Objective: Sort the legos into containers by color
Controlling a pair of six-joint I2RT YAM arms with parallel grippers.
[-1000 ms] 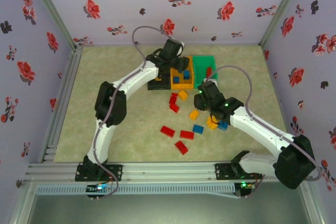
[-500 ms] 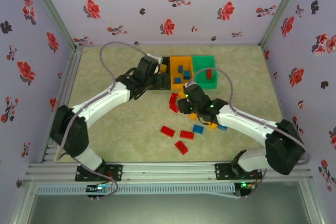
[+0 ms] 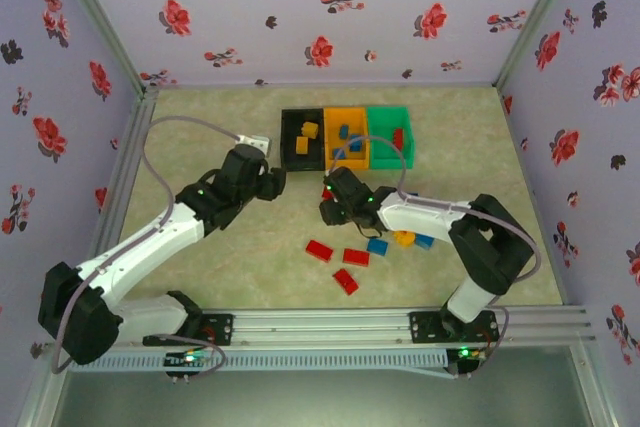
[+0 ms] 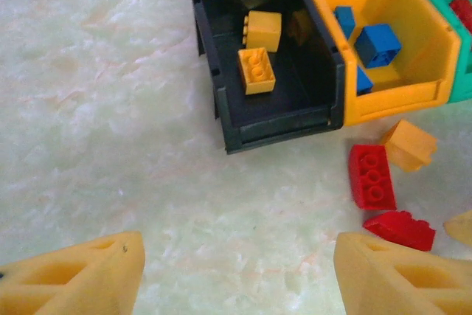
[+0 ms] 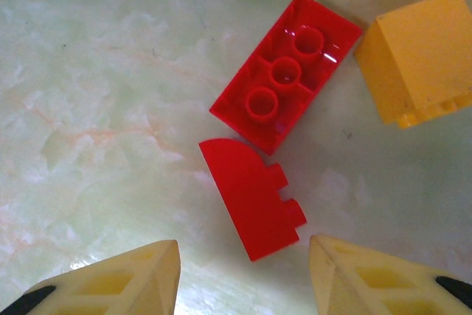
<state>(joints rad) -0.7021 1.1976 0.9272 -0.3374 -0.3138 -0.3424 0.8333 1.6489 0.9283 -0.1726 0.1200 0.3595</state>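
The black bin (image 4: 274,119) holds two yellow legos (image 4: 257,70). Beside it, the orange bin (image 4: 402,94) holds several blue legos (image 4: 377,43), and the green bin (image 3: 390,152) has a red one inside. My left gripper (image 4: 240,271) is open over bare table, short of the black bin. My right gripper (image 5: 243,278) is open and low over the table. A red rounded lego (image 5: 252,197) lies just ahead of its fingertips, with a red rectangular lego (image 5: 286,71) and a yellow lego (image 5: 420,57) beyond. In the top view the left gripper (image 3: 274,181) and the right gripper (image 3: 328,207) sit close in front of the bins.
Loose legos lie nearer the arm bases: three red ones (image 3: 345,258), a blue one (image 3: 377,245), a yellow one (image 3: 403,238) and another blue one (image 3: 424,241). Flowered walls close in the table on three sides. An aluminium rail (image 3: 320,325) runs along the near edge.
The left arm has drawn back from above the bins to the table in front of the black bin. The right gripper has moved left to the red legos, its fingers spreading slightly.
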